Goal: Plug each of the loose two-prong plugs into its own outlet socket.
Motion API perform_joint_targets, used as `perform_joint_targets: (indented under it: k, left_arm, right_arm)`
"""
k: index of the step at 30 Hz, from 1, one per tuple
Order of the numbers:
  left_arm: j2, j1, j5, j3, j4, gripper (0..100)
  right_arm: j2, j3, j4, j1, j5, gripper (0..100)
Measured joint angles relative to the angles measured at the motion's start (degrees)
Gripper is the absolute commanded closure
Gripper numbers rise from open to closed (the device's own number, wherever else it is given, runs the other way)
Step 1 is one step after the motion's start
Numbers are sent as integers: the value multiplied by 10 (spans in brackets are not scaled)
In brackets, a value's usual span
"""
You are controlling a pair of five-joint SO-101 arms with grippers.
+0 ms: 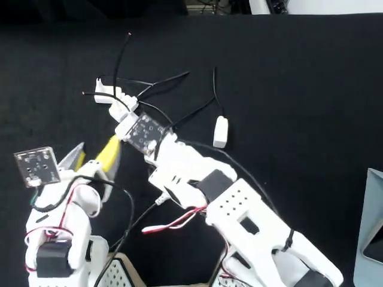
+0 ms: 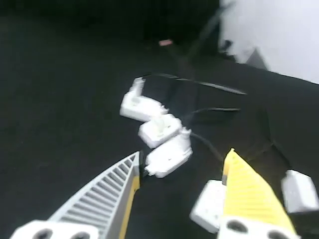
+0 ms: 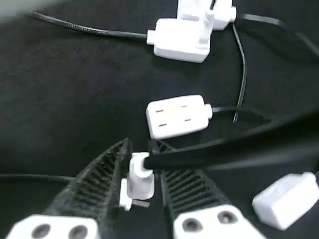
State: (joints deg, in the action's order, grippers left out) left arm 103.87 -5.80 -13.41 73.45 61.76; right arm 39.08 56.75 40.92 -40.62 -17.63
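The right gripper (image 3: pixel 140 147) was clenched on a white plug (image 3: pixel 137 183). A black cord (image 3: pixel 209 153) crossed in front of one finger, and a metal prong stuck out below the plug. Just past the fingertips lay a socket (image 3: pixel 177 115), slots up, apart from the plug. Beyond it a second socket (image 3: pixel 182 42) seemed to carry something white, cut off at the picture's edge. From above, this cluster sat in the left half of the desk (image 1: pixel 311 72), and the right arm (image 1: pixel 239 203) hid the held plug. A loose socket (image 1: pixel 220 131) lay near the desk's middle. The left gripper (image 2: pixel 183 154) hung released over the near left part, nothing between its fingers. The white pieces beyond it were too blurred to tell apart.
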Motion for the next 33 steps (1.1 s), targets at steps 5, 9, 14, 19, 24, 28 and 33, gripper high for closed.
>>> perform_joint_targets:
  k: [5, 9, 14, 19, 24, 28, 33]
  left_arm:
    - [1, -17, 2, 33, -11, 733]
    - [-2, -18, 2, 65, -45, 733]
    - [-2, -18, 2, 72, -51, 733]
    - [1, -21, 2, 80, -51, 733]
    - [-2, -25, 2, 90, -51, 733]
    - [-2, -25, 2, 90, -51, 733]
    - [0, -25, 2, 93, -51, 733]
  right_arm:
    - [0, 12, -43, 1, -14, 987]
    - [0, 12, -48, 1, -15, 987]
    - [0, 25, -87, 1, -15, 987]
    - [-10, 68, -197, 1, -15, 987]
    - [-95, 74, -293, 1, -18, 987]
    - [-181, 74, -370, 1, -21, 987]
    - [-256, 73, -398, 0, -22, 987]
